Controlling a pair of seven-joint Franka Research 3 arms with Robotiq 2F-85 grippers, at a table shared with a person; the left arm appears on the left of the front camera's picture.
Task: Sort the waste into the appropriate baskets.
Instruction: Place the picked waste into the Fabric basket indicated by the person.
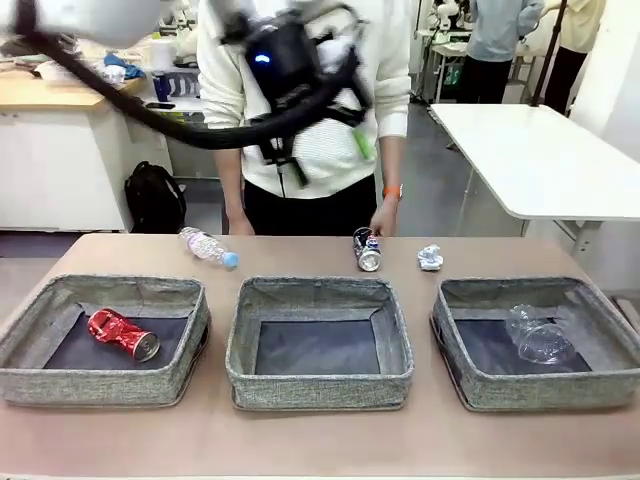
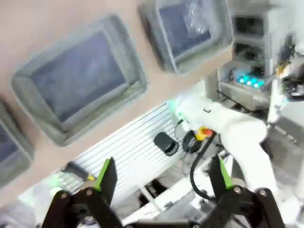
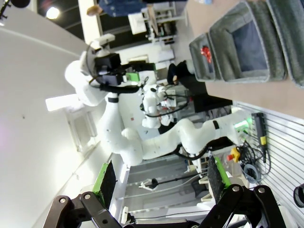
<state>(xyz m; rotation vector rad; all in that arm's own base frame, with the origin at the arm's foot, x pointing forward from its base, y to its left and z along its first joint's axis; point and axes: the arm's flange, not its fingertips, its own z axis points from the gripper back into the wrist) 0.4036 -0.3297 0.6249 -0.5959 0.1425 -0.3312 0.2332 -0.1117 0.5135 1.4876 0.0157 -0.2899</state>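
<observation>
Past the baskets (image 1: 320,385) on the tabletop (image 1: 300,440): bottle (image 1: 208,246), blue-silver can (image 1: 367,250) by person's hand (image 1: 384,218), paper ball (image 1: 430,258). Crushed red can (image 1: 122,334) in left basket (image 1: 100,385), plastic cup (image 1: 535,335) in right basket (image 1: 540,388). Jaws of left gripper (image 2: 161,166) and right gripper (image 3: 160,166) released, holding nothing.

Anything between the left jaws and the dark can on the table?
A person's hand hangs right beside the dark can, at its far side. Left gripper is open, high above; nothing else visible between.
</observation>
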